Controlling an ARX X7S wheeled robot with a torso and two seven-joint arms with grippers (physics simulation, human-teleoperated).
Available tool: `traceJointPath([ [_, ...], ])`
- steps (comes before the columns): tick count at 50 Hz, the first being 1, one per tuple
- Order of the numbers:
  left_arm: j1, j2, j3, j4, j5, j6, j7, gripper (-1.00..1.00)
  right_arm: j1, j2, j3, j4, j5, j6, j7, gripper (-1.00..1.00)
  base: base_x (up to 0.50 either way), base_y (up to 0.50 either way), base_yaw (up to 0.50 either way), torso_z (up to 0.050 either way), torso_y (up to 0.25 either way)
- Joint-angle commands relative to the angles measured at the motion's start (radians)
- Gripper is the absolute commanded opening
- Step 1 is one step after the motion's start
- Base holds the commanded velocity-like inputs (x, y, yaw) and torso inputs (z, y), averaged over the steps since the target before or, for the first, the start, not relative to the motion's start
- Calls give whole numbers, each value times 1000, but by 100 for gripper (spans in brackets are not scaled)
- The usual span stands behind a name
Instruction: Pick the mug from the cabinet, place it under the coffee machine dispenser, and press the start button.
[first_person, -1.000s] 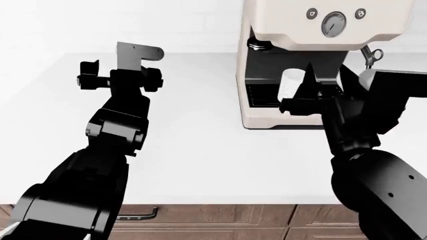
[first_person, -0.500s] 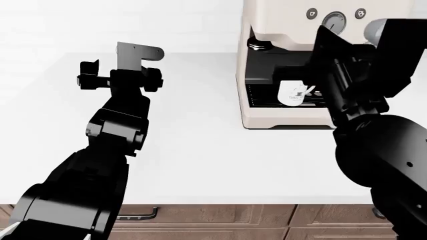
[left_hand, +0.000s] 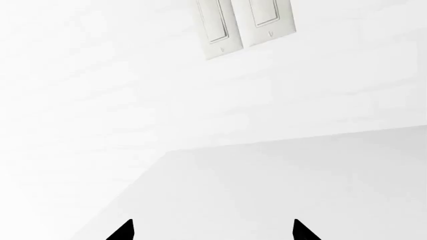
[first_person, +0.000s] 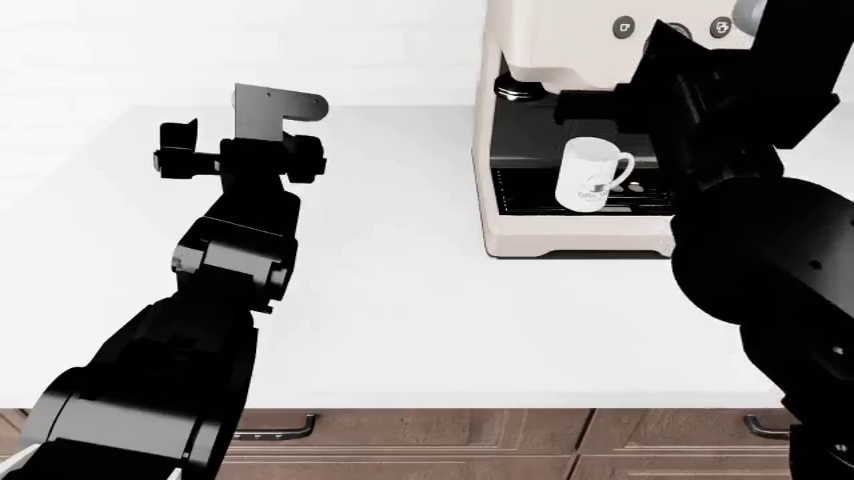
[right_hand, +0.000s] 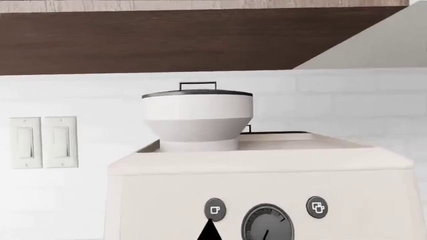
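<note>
The white mug (first_person: 587, 175) stands upright on the black drip tray (first_person: 527, 192) inside the cream coffee machine (first_person: 547, 40), a little right of the dark dispenser (first_person: 518, 90). My right gripper (first_person: 651, 50) is raised in front of the machine's panel and is apart from the mug. In the right wrist view its single black tip (right_hand: 210, 231) shows shut, right under the left round button (right_hand: 214, 209), beside the gauge (right_hand: 267, 226) and the right button (right_hand: 317, 206). My left gripper (first_person: 238, 152) is open and empty over the white counter (first_person: 400, 300); its tips (left_hand: 210, 232) stand wide apart.
A bean hopper (right_hand: 197, 120) sits on top of the machine. Wall switches (left_hand: 243, 25) are on the white wall behind the counter. Wooden drawers with handles (first_person: 274, 430) run below the counter's front edge. My right arm hides the steam wand.
My right gripper has let go of the mug and risen from the recess to the front panel. The mug stays on the drip tray. The left arm has not moved.
</note>
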Motion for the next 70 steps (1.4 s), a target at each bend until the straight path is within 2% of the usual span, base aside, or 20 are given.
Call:
traceJointPath([
  [1,-1,0,1,0,0,-1,0,100,21,-12,-16,49,-16,-4,-11,-100,0,0,0,0,0],
  [70,1,0,5,0,0,3,-2,100,106,-71,-89,263,-92,-42,-69,-100,0,0,0,0,0],
])
